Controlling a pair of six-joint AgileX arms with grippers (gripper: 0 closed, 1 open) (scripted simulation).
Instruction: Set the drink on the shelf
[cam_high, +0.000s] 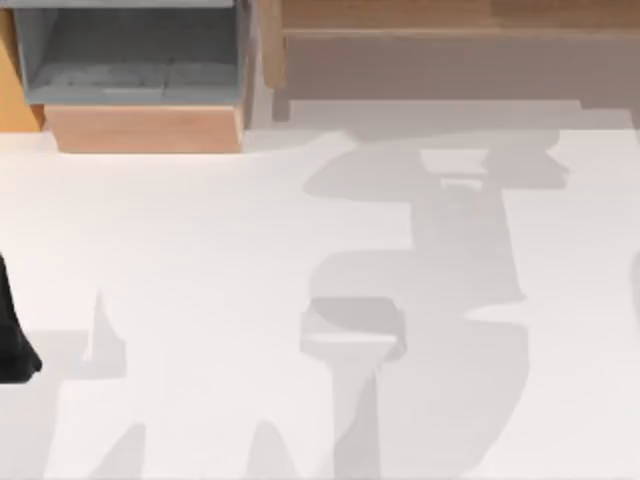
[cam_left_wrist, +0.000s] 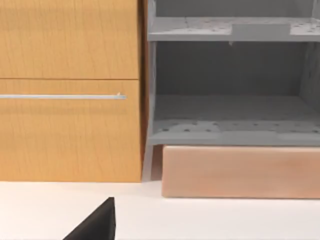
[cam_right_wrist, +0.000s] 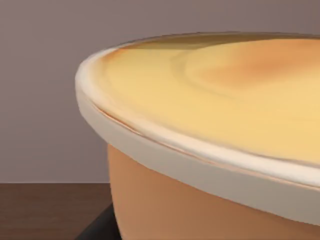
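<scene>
A white tabletop (cam_high: 180, 260) fills most of the top view, crossed by broad grey shadows, with furniture lined along the upper edge of the frame. At upper right sits the shelf (cam_high: 450, 20), a low light-brown unit whose plank top overhangs a shadowed recess, one slim leg at its left end; at upper left stands a grey-lined box (cam_high: 135, 60) with a pale wood front, and beside it, in my left wrist view, an orange cabinet (cam_left_wrist: 70, 90) with a thin metal handle. My left arm (cam_high: 12, 340) is parked at the left edge of the top view. The drink (cam_right_wrist: 210, 150), an orange cup under a pale rimmed lid, looms very close in my right wrist view against a grey-brown wall, with dark wood at the lower left of that frame; I cannot tell whether my right gripper is clamped on it or has let go. I judge the cup is at or over the shelf. The risk from here is tipping: a release before the base rests flat, or a sideways pull-out, could topple it. The space above the shelf top looks open, so headroom is ample; the open table in front offers free room to back away.
</scene>
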